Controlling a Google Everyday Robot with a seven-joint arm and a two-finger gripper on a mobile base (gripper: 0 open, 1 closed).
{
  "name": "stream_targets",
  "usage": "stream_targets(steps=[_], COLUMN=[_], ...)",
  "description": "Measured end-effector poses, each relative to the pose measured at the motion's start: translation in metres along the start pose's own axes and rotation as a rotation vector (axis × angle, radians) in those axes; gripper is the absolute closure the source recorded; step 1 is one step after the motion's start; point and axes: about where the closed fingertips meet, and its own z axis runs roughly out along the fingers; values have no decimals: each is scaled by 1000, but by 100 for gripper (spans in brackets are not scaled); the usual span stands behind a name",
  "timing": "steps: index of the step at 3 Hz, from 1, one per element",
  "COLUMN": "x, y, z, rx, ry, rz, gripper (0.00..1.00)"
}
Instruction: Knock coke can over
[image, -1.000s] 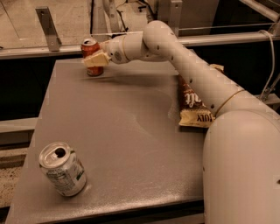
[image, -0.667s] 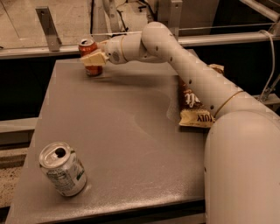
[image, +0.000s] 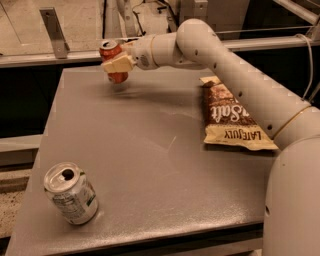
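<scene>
Where arm (image: 240, 85) reaches far-left, tool (image: 116, 64) touching coke can (image: 109, 49) (upright approx.), grip state can't tell

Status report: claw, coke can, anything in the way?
Claw against coke can at far edge of table. Can just off the table, not yet knocked over. Snack bag and silver can well clear.

My gripper (image: 117, 64), smooth matt cream plastic, is at the glossy metal coke can (image: 110, 49). Table (image: 150, 150): matt grey, finely textured. Snack bag (image: 230, 120): glossy film.
</scene>
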Motion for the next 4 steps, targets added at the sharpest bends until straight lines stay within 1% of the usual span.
stream_targets(steps=[1, 2, 3, 4], x=[-8, -1, 11, 23], y=[2, 8, 15, 27], z=[-36, -68, -96, -113], rx=[6, -26, -75, -134], ry=[70, 178, 307, 427], rz=[-88, -153, -228, -300], gripper=[100, 100, 100, 100])
